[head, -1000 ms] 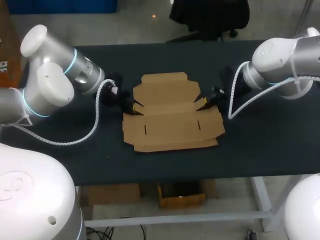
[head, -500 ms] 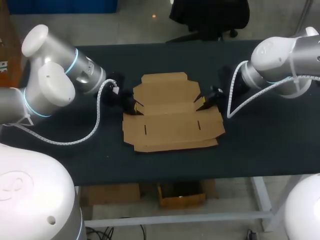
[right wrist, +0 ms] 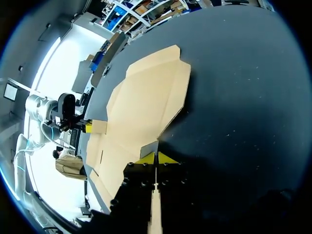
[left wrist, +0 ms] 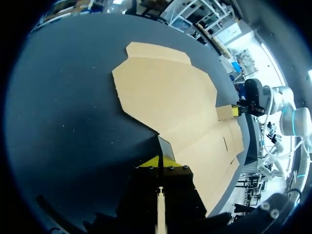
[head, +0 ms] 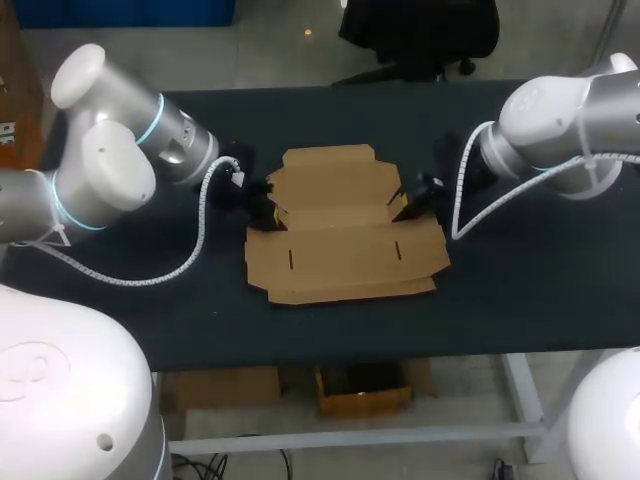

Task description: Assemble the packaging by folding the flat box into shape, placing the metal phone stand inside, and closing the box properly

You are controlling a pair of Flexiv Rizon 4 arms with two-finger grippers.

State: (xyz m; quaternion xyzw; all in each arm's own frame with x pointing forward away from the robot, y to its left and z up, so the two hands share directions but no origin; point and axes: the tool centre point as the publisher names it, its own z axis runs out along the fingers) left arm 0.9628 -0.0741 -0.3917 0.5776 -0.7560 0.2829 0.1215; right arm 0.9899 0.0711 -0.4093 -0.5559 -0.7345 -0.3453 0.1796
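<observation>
Left tool [head: 268, 212], right tool [head: 406, 209] on box [head: 345, 250]

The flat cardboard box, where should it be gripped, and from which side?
Grip the flat box by its small side flaps, coming in low from the left and right ends. It lies flat on the table, so only those slightly lifted flaps offer an edge to pinch. The left tool and right tool each appear shut on one.
</observation>
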